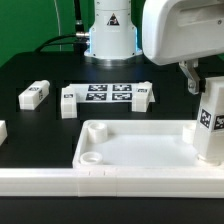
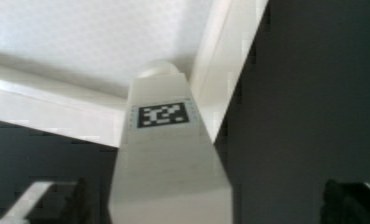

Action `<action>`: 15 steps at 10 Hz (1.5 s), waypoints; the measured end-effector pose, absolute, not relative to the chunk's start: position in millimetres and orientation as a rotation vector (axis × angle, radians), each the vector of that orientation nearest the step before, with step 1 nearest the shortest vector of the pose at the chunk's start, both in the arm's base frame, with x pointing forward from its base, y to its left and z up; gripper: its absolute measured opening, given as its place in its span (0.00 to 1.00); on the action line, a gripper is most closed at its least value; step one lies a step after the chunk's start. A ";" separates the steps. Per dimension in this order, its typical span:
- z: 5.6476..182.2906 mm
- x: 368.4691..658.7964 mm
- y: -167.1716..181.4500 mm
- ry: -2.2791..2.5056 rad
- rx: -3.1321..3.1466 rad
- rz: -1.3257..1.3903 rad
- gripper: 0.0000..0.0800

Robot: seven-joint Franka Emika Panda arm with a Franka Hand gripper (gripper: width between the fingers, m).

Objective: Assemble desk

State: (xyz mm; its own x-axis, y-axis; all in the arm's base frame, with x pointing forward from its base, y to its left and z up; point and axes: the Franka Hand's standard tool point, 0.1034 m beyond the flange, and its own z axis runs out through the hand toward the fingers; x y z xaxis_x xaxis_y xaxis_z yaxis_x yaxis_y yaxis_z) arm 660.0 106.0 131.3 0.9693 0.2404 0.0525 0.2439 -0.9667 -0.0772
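Observation:
The white desk tabletop (image 1: 140, 148) lies rim-up near the front of the black table. At its corner on the exterior view's right, a white square leg (image 1: 211, 122) with a black-and-white tag stands upright. My gripper (image 1: 207, 88) hangs over that leg's upper end, open, with a finger on each side. In the wrist view the leg (image 2: 164, 150) runs between the dark fingers (image 2: 49, 203), with a gap showing on both sides. Its far end meets the tabletop rim (image 2: 226, 45). Two more legs (image 1: 35, 95) (image 1: 68, 103) lie loose further back on the exterior view's left.
The marker board (image 1: 108, 93) lies behind the tabletop, with another white leg (image 1: 146, 95) at its end. A long white border rail (image 1: 40, 181) runs along the table's front. A white piece (image 1: 2, 130) shows at the left edge. The robot base (image 1: 110, 35) stands at the back.

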 end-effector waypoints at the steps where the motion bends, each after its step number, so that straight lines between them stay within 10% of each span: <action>1: 129.0 660.0 101.9 -0.370 -3.038 -0.061 0.81; 3: 128.0 660.3 99.2 -0.371 -3.038 -0.059 0.81; 7: 126.7 660.8 97.0 -0.384 -3.037 -0.058 0.36; 15: 125.6 658.2 94.4 0.411 -3.009 -0.066 0.36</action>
State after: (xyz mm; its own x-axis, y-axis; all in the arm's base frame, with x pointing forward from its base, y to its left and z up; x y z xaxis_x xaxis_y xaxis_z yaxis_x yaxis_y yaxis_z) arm 658.2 94.4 125.6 0.9626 -0.2693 0.0288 -0.2648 -0.9582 -0.1085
